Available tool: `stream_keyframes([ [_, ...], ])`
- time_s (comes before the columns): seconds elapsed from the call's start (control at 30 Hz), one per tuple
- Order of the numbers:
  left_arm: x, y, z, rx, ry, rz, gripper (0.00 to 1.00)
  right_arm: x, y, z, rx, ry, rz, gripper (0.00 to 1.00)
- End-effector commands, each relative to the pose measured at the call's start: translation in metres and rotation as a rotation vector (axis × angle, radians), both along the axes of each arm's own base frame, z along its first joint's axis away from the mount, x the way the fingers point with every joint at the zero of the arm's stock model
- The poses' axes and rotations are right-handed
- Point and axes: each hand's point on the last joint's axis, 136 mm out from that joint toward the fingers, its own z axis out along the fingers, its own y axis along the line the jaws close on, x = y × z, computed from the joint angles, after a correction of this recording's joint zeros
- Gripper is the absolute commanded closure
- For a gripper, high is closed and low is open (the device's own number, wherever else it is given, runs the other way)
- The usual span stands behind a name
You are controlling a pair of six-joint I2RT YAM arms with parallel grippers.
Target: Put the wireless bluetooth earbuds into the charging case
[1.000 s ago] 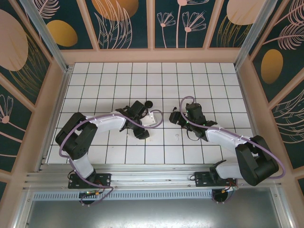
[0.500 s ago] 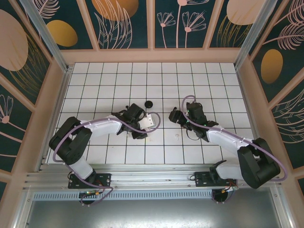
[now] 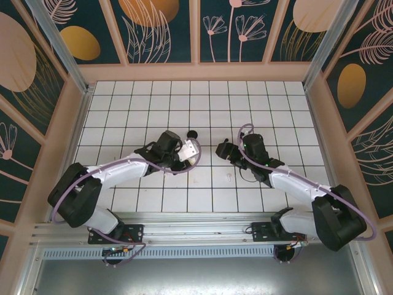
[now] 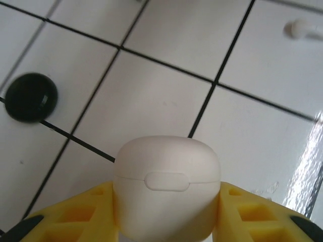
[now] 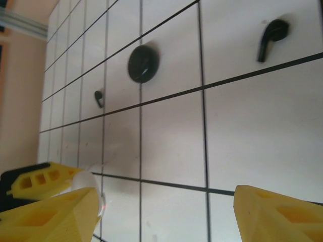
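Note:
A white charging case (image 4: pixel 166 184) with its lid closed sits between the yellow fingers (image 4: pixel 75 217) of my left gripper (image 4: pixel 166 206), which is shut on it well above the tiles. From above, the case (image 3: pixel 193 149) and left gripper (image 3: pixel 186 153) are mid-table. My right gripper (image 3: pixel 223 150) faces them from the right, open and empty (image 5: pixel 166 217). One white earbud (image 3: pixel 228 178) lies on the tiles nearer the bases and shows at the top right (image 4: pixel 303 27) of the left wrist view. Two black earbuds (image 5: pixel 270 38) (image 5: pixel 99 98) lie flat on the tiles.
A round black case (image 3: pixel 192 134) rests on the tiles just beyond the white case, also seen in both wrist views (image 4: pixel 30 97) (image 5: pixel 143 63). The white tiled floor (image 3: pixel 270 104) is walled in by wooden sides (image 3: pixel 196 72).
My left gripper closed on the white case and lifted it. The right gripper drifted slightly left toward it and its jaws narrowed a bit.

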Motion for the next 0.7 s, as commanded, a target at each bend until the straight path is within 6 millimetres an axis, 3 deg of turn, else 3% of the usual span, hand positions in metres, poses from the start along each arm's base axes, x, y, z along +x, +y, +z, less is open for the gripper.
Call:
stream_keyframes([
  [0.0, 0.006, -0.012, 0.035, -0.134, -0.057, 0.029, 0.69, -0.003, 0.024, 0.046, 0.106, -0.095, 0.083, 0.29],
  [0.23, 0.009, -0.02, 0.091, -0.287, -0.151, 0.034, 0.69, -0.015, 0.061, 0.09, 0.193, -0.189, 0.237, 0.24],
  [0.4, 0.008, -0.025, 0.119, -0.37, -0.186, 0.02, 0.7, -0.016, 0.079, 0.104, 0.216, -0.216, 0.312, 0.24],
  [0.5, 0.008, -0.027, 0.127, -0.385, -0.191, 0.011, 0.7, -0.014, 0.084, 0.105, 0.219, -0.214, 0.324, 0.29],
  [0.67, 0.007, -0.028, 0.132, -0.391, -0.191, 0.006, 0.7, -0.012, 0.087, 0.107, 0.234, -0.222, 0.327, 0.46],
])
